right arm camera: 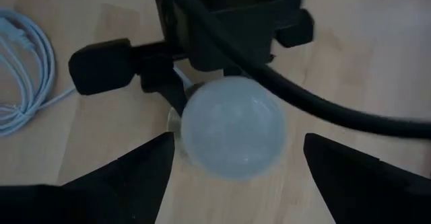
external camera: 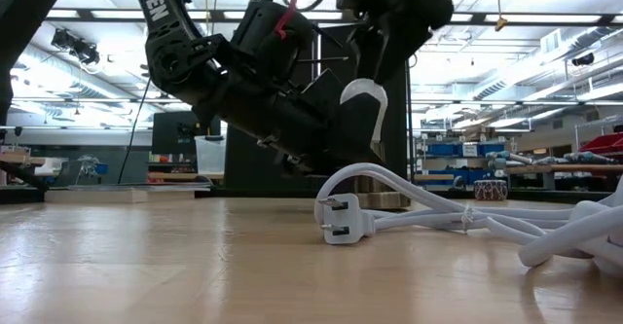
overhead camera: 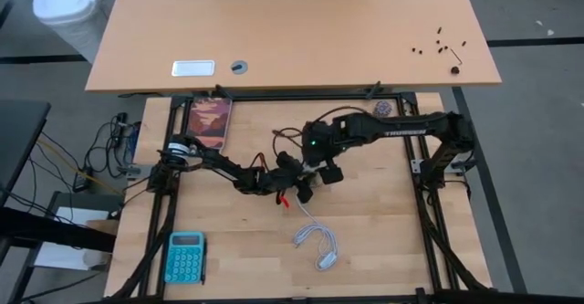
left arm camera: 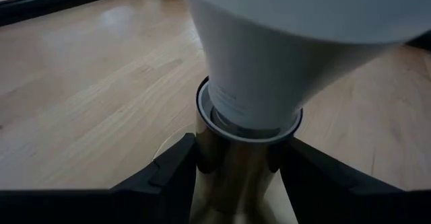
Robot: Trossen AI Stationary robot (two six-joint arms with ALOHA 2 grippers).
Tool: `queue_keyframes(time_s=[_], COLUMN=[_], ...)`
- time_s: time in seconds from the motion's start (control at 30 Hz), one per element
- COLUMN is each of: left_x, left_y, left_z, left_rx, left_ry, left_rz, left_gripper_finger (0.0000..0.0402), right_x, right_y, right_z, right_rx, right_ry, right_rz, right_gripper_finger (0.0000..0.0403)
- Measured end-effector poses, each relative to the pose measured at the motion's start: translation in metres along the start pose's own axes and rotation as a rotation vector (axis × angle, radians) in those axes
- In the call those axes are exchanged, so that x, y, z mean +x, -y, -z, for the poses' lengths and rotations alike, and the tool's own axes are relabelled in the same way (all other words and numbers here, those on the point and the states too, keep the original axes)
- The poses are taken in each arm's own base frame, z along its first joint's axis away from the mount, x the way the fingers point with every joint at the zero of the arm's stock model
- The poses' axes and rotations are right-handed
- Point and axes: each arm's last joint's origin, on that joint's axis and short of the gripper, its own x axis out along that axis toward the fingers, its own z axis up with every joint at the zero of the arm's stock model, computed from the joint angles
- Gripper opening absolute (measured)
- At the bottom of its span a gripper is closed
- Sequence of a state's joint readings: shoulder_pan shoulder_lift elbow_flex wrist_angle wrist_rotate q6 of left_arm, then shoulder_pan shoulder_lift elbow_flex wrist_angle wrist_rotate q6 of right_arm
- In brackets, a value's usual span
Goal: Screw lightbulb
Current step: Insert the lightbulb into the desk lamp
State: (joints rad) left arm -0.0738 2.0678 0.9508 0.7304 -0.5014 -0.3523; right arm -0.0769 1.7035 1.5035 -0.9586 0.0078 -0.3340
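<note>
Near the middle of the worktop [overhead camera: 365, 240], the lightbulb [left arm camera: 269, 62] sits screwed into a metal socket [left arm camera: 239, 167]. The left pincer [left arm camera: 239, 183] is clamped on that socket, directly beneath the bulb. The right pincer [right arm camera: 236, 177] hangs above, fingers spread apart on either side of the bulb's round top without touching it. A white cord [overhead camera: 318, 242] lies nearer, just right.

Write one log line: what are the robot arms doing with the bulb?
left gripper: shut on brass socket | white pear-shaped lightbulb: seated in socket | right gripper: open around bulb

A workshop hall: storage shelves [external camera: 462, 154] (bins stacked), ceiling strip lights [external camera: 531, 18].
</note>
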Motion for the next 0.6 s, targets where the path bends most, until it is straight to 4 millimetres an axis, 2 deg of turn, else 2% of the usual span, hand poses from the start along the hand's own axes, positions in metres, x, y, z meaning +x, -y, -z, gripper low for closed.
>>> queue_keyframes(time_s=[0.13, 0.4, 0.6], left_x=[0.0002, 0.0002, -0.0019], left_y=[-0.0004, 0.0003, 0.0042], left_z=[-0.0002, -0.0022, -0.0007], left_rx=[0.004, -0.008, -0.003], left_ry=[0.0, 0.019, 0.014], left_rz=[-0.001, 0.008, 0.022], left_gripper_finger=[0.0211, 0.0284, 0.0295], right_x=[-0.0044, -0.0046, -0.0065], right_y=[0.0043, 0.0065, 0.0055], right_z=[0.0029, 0.0076, 0.0096], right_rx=[0.022, 0.071, 0.087], right_ry=[0.002, -0.033, -0.047], right_rz=[0.005, -0.008, -0.014], right_gripper_finger=[0.034, 0.0337, 0.0337])
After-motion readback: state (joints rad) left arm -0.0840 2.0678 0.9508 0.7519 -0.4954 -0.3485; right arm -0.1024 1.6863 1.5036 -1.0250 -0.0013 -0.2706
